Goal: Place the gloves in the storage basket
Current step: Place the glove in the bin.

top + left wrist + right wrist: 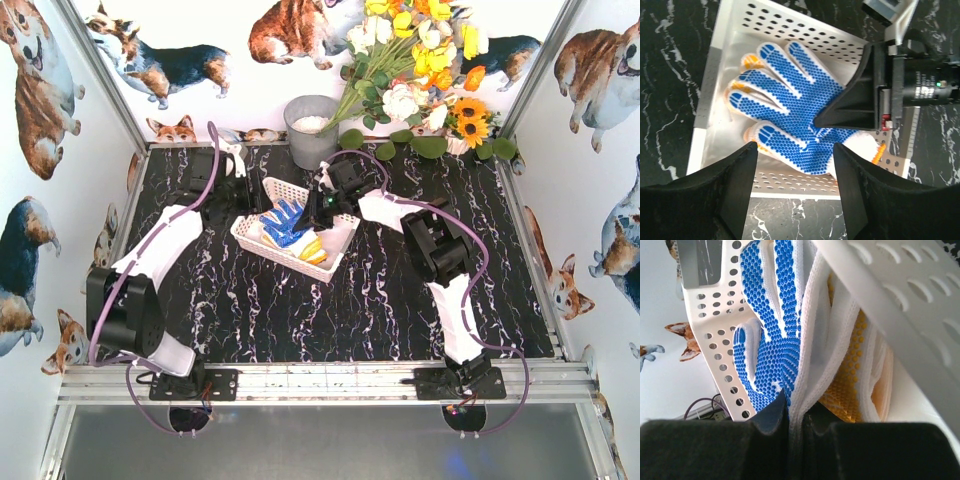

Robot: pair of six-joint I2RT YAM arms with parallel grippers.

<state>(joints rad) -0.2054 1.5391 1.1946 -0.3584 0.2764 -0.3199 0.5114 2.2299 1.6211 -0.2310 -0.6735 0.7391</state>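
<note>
Hovering above the storage basket (790, 30), the left gripper (795, 170) had its jaws partly open with nothing between them. Directly below its fingertips lay the blue-dotted glove (790, 115), palm up inside the basket, its fingers pointing toward that gripper's side. Ahead of the left gripper and to its right, the right gripper (855, 107) reached down into the same basket, touching the glove near its palm and cuff. Seen from the right wrist, that gripper's jaws were nearly closed, pinching a fold of white knit at the edge of the blue-dotted glove. Just to the right of that pinch lay a yellow-dotted glove (845, 380), pressed against the blue one under the basket's slanted rim. More gloves in orange and yellow (312, 250) showed at the basket end nearer the arm bases. Beyond both grippers stood a grey bucket (310, 135) and a bunch of flowers (420, 60) on the black marbled table (400, 300).
</note>
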